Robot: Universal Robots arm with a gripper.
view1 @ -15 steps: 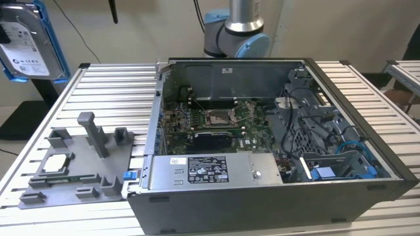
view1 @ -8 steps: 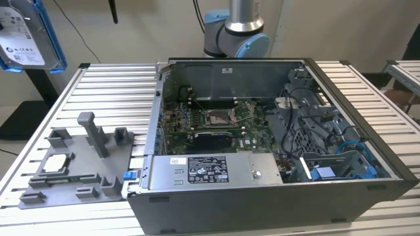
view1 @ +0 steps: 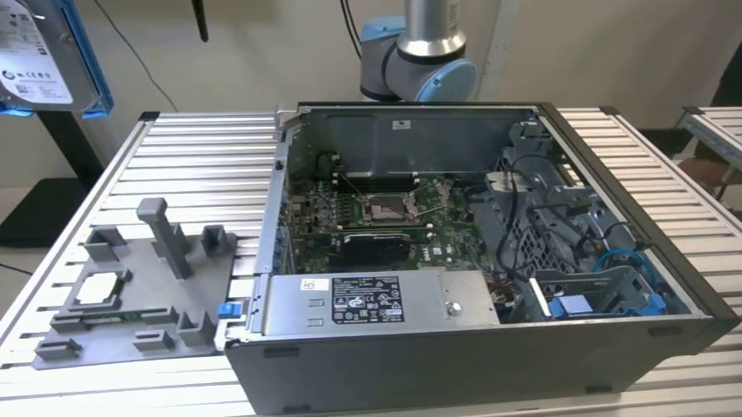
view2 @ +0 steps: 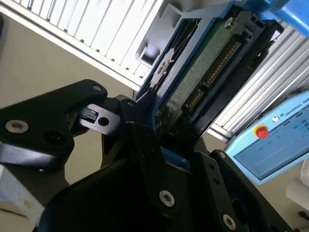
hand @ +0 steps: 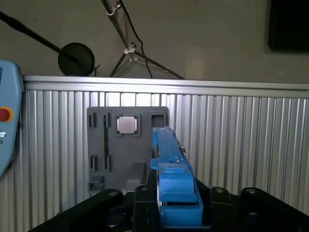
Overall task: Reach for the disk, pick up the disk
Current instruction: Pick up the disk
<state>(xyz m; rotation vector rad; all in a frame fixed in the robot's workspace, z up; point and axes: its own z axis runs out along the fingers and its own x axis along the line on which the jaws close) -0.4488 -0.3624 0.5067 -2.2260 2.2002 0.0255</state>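
The disk hangs high at the exterior view's far left, its white label facing out and its blue bracket along the edges, well above the slatted table. In the second wrist view the disk shows its green circuit-board side, and my gripper is shut on it between black fingers. The first wrist view has the disk edge-on, blue bracket up, clamped in my gripper.
An open computer case fills the table's middle. A grey fixture plate with upright posts and a small square silver chip lies at the exterior view's left. A light-blue pendant and a tripod stand beyond the table.
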